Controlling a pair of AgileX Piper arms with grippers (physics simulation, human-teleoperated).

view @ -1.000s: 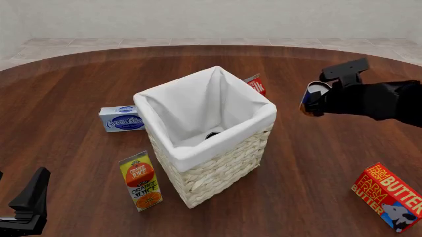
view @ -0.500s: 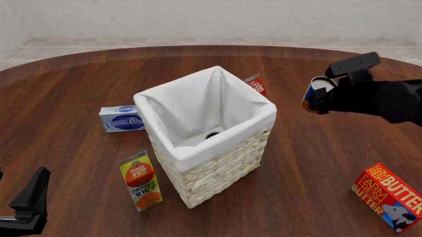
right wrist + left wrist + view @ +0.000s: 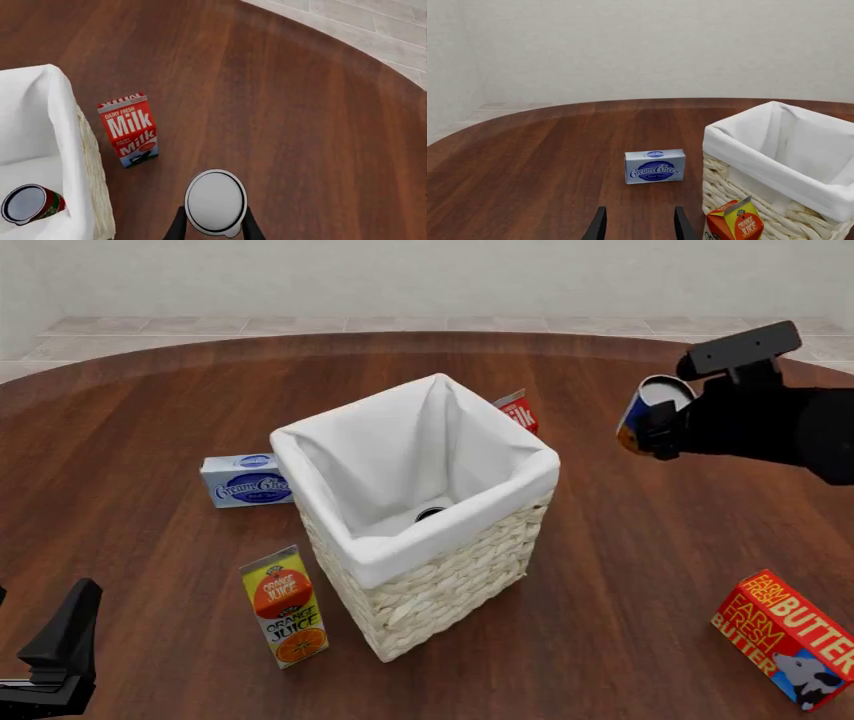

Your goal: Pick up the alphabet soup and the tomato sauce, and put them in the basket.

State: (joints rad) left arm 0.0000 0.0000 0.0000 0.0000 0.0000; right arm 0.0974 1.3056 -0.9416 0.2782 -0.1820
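While our right gripper [image 3: 663, 423] carries the alphabet soup [image 3: 646, 416] in the air above the counter [image 3: 160, 410], its jaws closed on the can's sides, the relation that matters is how the basket [image 3: 427, 570] lies from that can: in the front view the open mouth sits toward nine o'clock and lower down, well apart, with bare wood under the can. The can's long axis looks tilted, its grey top turned up toward the camera and the orange-yellow base facing the basket side. From the right wrist view we see the lid [image 3: 215, 201] between the two fingers, the milk carton [image 3: 129, 127] beyond it, and the tomato sauce [image 3: 30, 203] already lying on its side on the basket's white lining — so half the job appears done. We judge the next move as a carry toward nine o'clock until the can hangs over the lining, then a release; letting go short of the near rim would drop it on the counter. Our left gripper [image 3: 636, 227] sits low at the seven o'clock corner, jaws apart and holding nothing, far from either can — the right arm is plainly the nearer one.
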